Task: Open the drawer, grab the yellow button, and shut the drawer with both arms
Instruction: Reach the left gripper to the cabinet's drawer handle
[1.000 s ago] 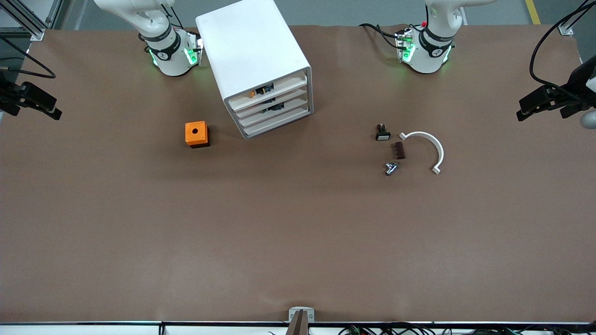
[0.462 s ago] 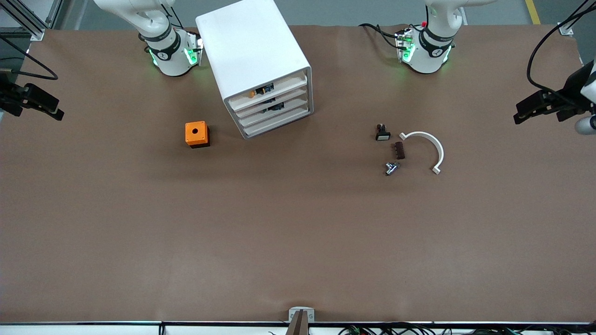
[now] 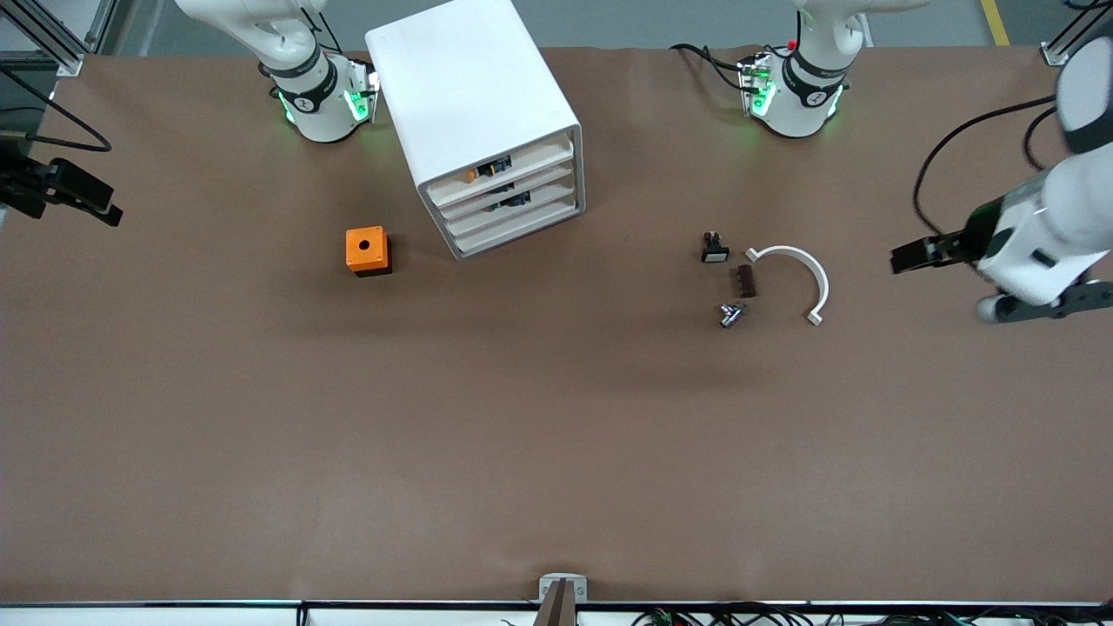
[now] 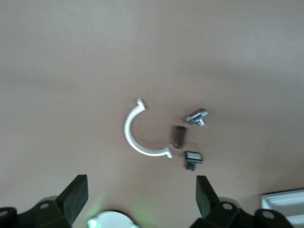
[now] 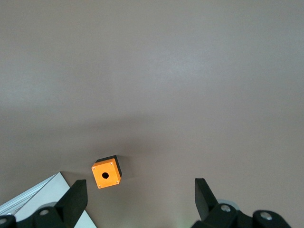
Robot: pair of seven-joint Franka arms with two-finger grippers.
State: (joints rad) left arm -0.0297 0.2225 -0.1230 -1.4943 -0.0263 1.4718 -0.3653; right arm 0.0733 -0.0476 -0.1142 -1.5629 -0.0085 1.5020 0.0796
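Top white tray drawer: closed, orange-capped button inside.
Left gripper: fingers apart, over table, 3 o'clock edge.
Right gripper: fingers apart, 9 o'clock edge.

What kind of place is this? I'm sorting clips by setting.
Probably a robotics lab bench: two arms bolted to a brown-covered table, a white drawer cabinet, and small hardware such as an orange cube and a white curved bracket.

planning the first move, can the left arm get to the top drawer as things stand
Probably yes. The left gripper, open, hangs over bare table at the left arm's end; between it and the drawer lie only low small parts like the white arc.
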